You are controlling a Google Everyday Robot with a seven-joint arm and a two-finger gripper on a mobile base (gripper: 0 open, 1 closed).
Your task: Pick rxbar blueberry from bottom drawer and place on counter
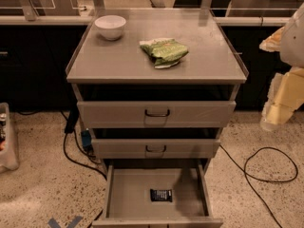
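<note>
The rxbar blueberry (161, 195), a small dark wrapper with pale print, lies flat on the floor of the bottom drawer (128, 194), near its middle front. The drawer stands pulled open. The counter (114, 58) is the grey top of the cabinet above it. My gripper (280, 106) is at the right edge of the camera view, pale and blurred, level with the upper drawers and well to the right of the cabinet. It holds nothing that I can see.
A white bowl (110, 26) and a green snack bag (164, 52) sit on the counter. Two shallower drawers (156, 114) with dark handles are above the open one. Black cables (266, 167) lie on the speckled floor. A clear bin (7, 137) stands at the left.
</note>
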